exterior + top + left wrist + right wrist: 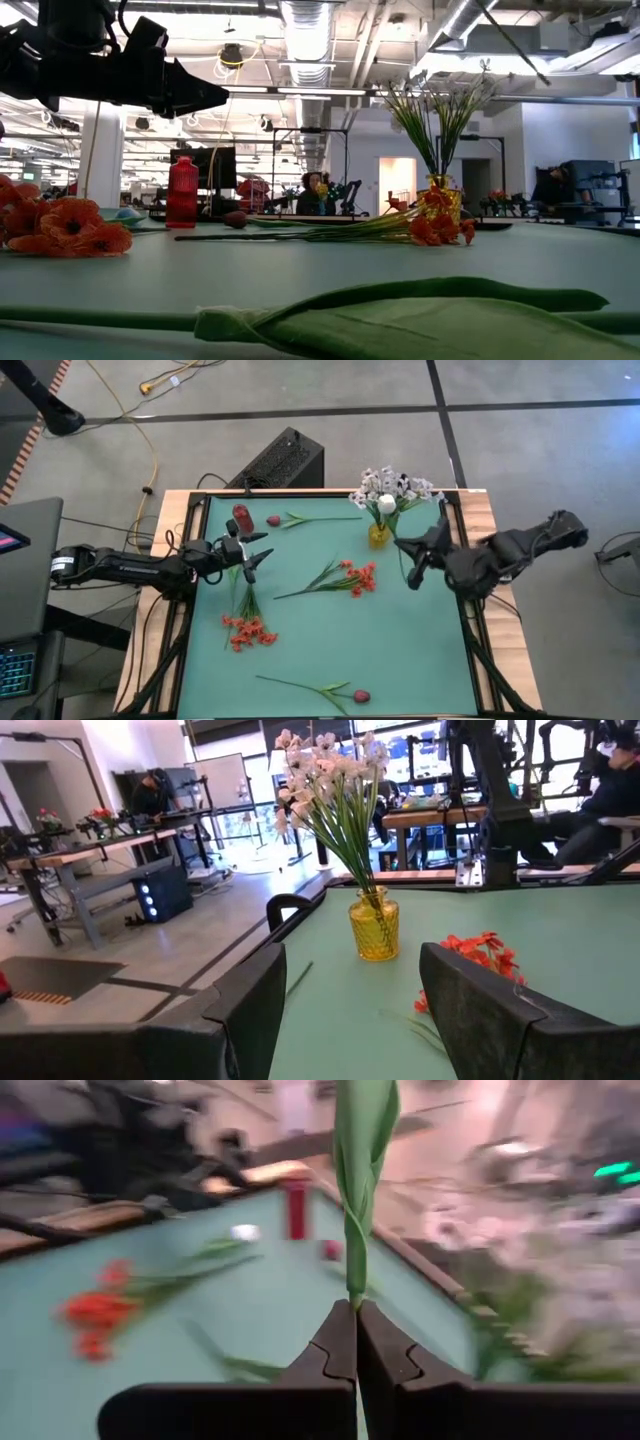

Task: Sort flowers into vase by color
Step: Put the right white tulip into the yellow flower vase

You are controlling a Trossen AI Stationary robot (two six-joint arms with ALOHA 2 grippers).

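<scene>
The work surface is a green mat (300, 650) framed by a light wooden table edge.

**Right gripper.** The right gripper (355, 1315) sits near the mat's far right corner, just beside the yellow glass vase (379, 534). Its two dark fingers are pressed together on the green stem (357, 1210) of a flower, which stands upright from the fingertips with a leaf twisted round it. The blossom of this stem lies outside the right wrist view. In the high view a white bud (386, 505) shows among the vase's blossoms, and it belongs to the gripped stem.

**Left gripper.** The left gripper (252, 557) hovers over the left part of the mat, near the red bottle-shaped vase (241, 517). Its fingers (250, 1010) are spread apart with nothing between them.

**Flowers.**
- The yellow glass vase holds a bunch of small white and pale blossoms (392, 486) on green stems.
- An orange-red blossom spray (355, 576) lies at mat centre, stem pointing toward the left.
- A second orange-red cluster (248, 631) lies near the left edge, its stem running up toward the left gripper.
- A dark pink bud (274, 520) on a long stem lies along the far edge, between the two vases.
- Another dark pink bud (361, 697) with a leafy stem lies at the near edge.
</scene>
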